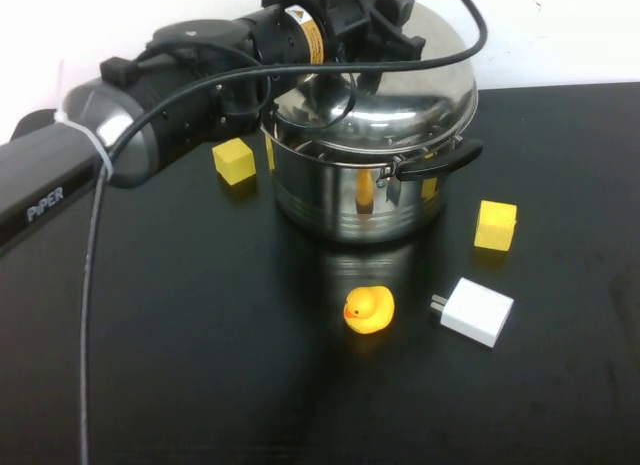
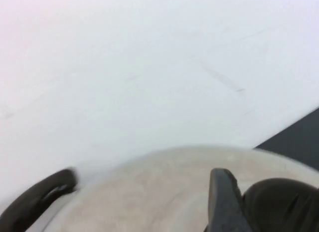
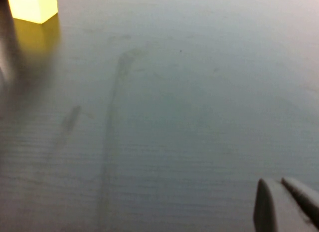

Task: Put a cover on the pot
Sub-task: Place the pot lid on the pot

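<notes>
The black table (image 1: pixel 200 365) carried a steel pot (image 1: pixel 360 190) at its far middle, with one yellow cube (image 1: pixel 234 161) just beside it at nine o'clock and a second yellow cube (image 1: pixel 495 225) near it at four o'clock. A yellow rubber duck (image 1: pixel 369 309) sat at six o'clock from the pot, and a white charger (image 1: pixel 476 311) lay just beside the duck at three o'clock. The left gripper (image 1: pixel 365 25) hung over the pot's top; the right gripper (image 3: pixel 286 204) hovered above bare tabletop, near a cube.

We see a matte black counter (image 1: pixel 200 385) filling the foreground, and behind it a plain white wall (image 1: pixel 100 25), evenly and brightly lit.
</notes>
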Controlling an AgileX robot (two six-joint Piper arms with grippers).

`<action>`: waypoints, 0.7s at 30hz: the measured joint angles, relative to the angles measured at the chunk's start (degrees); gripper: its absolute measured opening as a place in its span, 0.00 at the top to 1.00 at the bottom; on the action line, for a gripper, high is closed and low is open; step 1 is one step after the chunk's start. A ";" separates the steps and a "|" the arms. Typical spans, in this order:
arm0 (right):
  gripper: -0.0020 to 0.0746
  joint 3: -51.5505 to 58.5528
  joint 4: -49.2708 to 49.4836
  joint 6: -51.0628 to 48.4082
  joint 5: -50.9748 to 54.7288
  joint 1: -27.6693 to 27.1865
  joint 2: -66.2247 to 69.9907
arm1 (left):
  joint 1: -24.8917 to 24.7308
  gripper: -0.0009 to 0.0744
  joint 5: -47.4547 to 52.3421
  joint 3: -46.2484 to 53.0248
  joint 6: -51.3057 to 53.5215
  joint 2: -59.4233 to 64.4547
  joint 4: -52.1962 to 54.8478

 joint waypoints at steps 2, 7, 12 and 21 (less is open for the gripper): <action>0.98 0.00 0.00 0.00 0.00 0.00 0.00 | 0.00 0.56 1.58 -0.11 -0.48 0.55 0.40; 0.98 0.00 0.00 0.00 0.00 0.00 0.00 | 0.00 0.56 2.55 -0.75 -0.87 2.35 0.50; 0.98 0.00 0.00 0.00 0.00 0.00 0.00 | 0.00 0.56 3.23 -1.19 -2.16 3.45 0.36; 0.98 0.00 0.00 0.00 0.00 0.00 0.00 | 0.00 0.56 3.52 -1.28 -5.35 3.72 0.04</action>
